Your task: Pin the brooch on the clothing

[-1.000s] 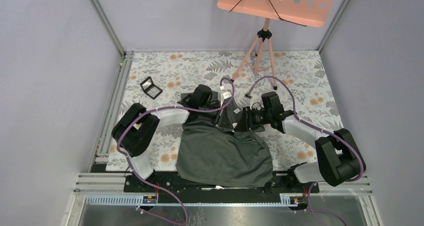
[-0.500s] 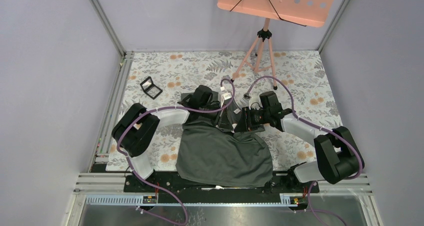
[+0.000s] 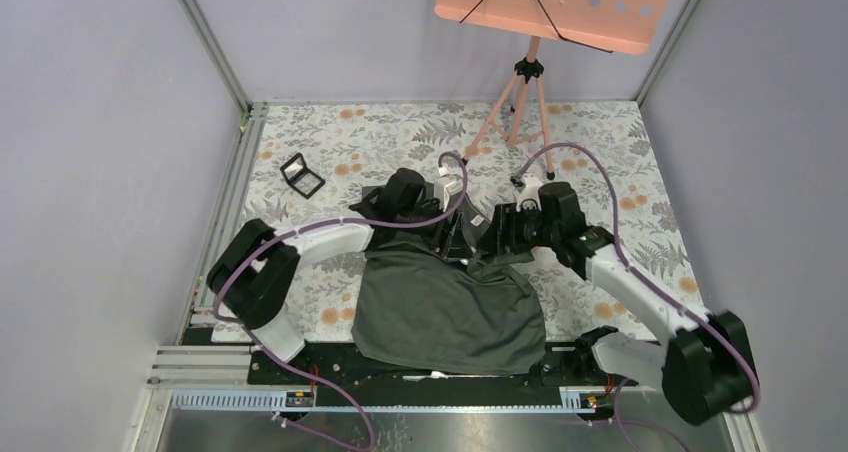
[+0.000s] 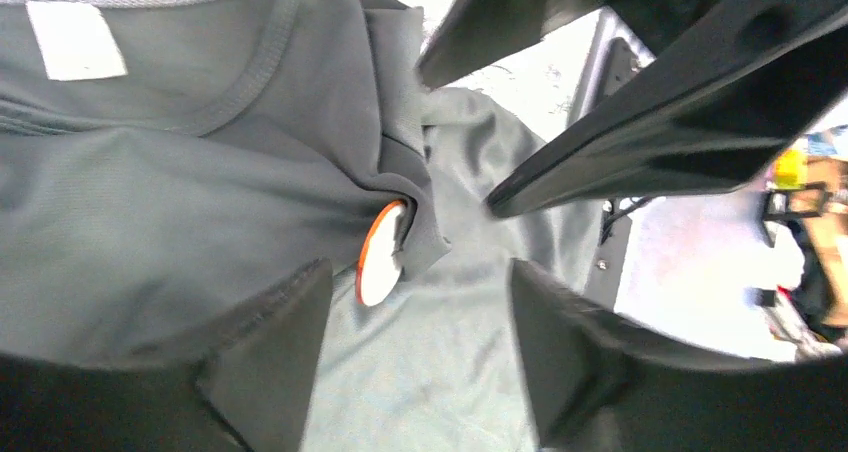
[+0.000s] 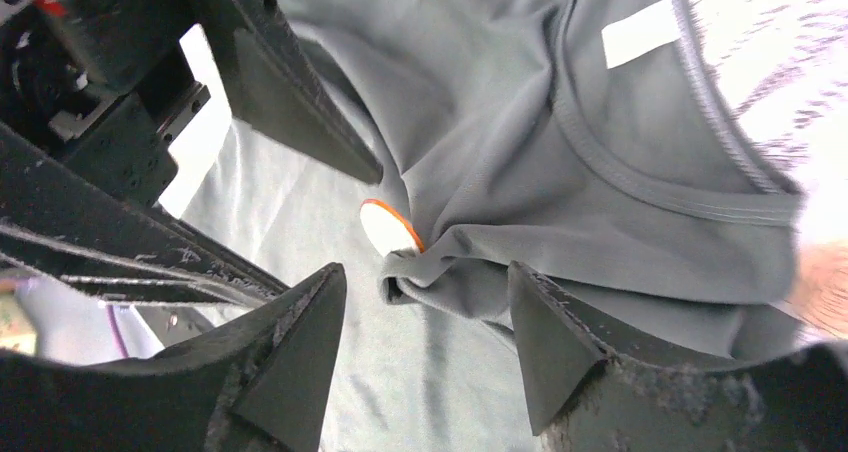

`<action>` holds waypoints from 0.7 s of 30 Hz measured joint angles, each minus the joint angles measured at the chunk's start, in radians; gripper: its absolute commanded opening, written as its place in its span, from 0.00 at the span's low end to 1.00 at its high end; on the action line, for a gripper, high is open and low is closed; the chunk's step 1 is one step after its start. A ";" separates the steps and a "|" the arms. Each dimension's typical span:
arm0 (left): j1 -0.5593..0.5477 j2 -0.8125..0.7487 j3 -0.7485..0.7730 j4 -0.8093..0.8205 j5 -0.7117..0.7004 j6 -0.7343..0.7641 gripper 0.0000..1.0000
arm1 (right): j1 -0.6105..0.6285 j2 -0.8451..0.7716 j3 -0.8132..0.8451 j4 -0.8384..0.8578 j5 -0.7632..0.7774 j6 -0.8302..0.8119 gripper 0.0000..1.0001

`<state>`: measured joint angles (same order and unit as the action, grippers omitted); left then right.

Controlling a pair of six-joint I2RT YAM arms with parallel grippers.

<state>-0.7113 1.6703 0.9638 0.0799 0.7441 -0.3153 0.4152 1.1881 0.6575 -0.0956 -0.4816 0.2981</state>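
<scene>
The clothing (image 3: 445,307), a dark grey-green T-shirt, lies in front of the arm bases, its collar end bunched up between my two grippers. The brooch (image 4: 380,254), a small round disc with an orange rim, sits edge-on against a fold of cloth below the collar. The right wrist view shows the brooch (image 5: 392,227) tucked into the same fold. My left gripper (image 4: 415,282) is open just short of the brooch, not touching it. My right gripper (image 5: 425,272) is open too, facing it from the other side. The white neck label (image 4: 75,40) shows inside the collar.
A small black square case (image 3: 302,175) lies on the floral tablecloth (image 3: 620,172) at the back left. A pink tripod stand (image 3: 520,102) with a tray (image 3: 560,2) stands at the back centre. Metal frame rails (image 3: 225,202) run along the left and near edges.
Both grippers' jaws have opened and now hold nothing. The right arm's elbow has swung out toward the near right and its wrist has shifted slightly back. The left elbow has moved left.
</scene>
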 measured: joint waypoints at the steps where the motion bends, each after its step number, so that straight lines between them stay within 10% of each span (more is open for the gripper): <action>1: -0.002 -0.016 -0.002 -0.007 -0.020 0.000 0.85 | 0.000 -0.046 0.000 -0.016 0.033 0.003 0.70; 10: 0.006 -0.343 -0.078 -0.101 -0.348 -0.003 0.99 | -0.003 -0.328 0.052 -0.284 0.369 0.064 0.80; 21: 0.291 -0.245 -0.056 -0.290 -0.675 -0.119 0.98 | -0.130 -0.071 0.064 -0.384 0.525 0.103 0.71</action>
<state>-0.4206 1.4254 0.9081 -0.2104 0.0692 -0.4347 0.2848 1.1175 0.7216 -0.4793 0.0437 0.4007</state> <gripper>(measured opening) 0.985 0.744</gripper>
